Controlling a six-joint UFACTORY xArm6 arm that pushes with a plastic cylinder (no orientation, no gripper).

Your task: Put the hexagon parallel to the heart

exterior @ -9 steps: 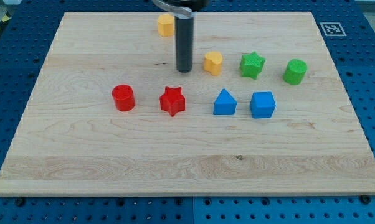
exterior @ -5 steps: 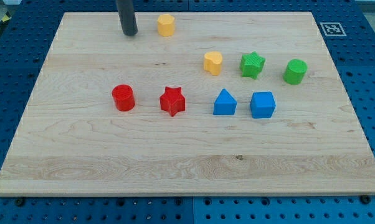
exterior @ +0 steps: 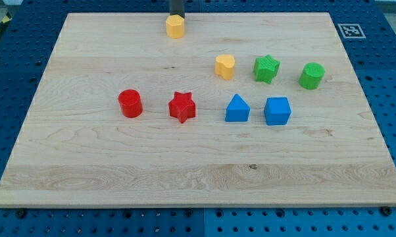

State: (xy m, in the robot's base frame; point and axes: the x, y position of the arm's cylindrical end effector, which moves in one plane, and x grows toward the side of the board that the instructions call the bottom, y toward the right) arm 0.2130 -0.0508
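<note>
A yellow hexagon block (exterior: 175,26) sits near the board's top edge, left of centre. A yellow heart block (exterior: 225,66) lies lower and to the right of it, in the row with the green blocks. My rod comes down from the view's top and its tip (exterior: 177,16) stands just behind the hexagon, at its top side, touching or almost touching it.
A green star (exterior: 266,68) and a green cylinder (exterior: 312,76) sit right of the heart. A red cylinder (exterior: 129,103), a red star (exterior: 182,106), a blue house-shaped block (exterior: 237,108) and a blue cube (exterior: 277,110) form a lower row. The wooden board (exterior: 86,164) has blue pegboard around it.
My tip moved from beside the heart up to the top left of the board, then right to just behind the hexagon. No block has moved.
</note>
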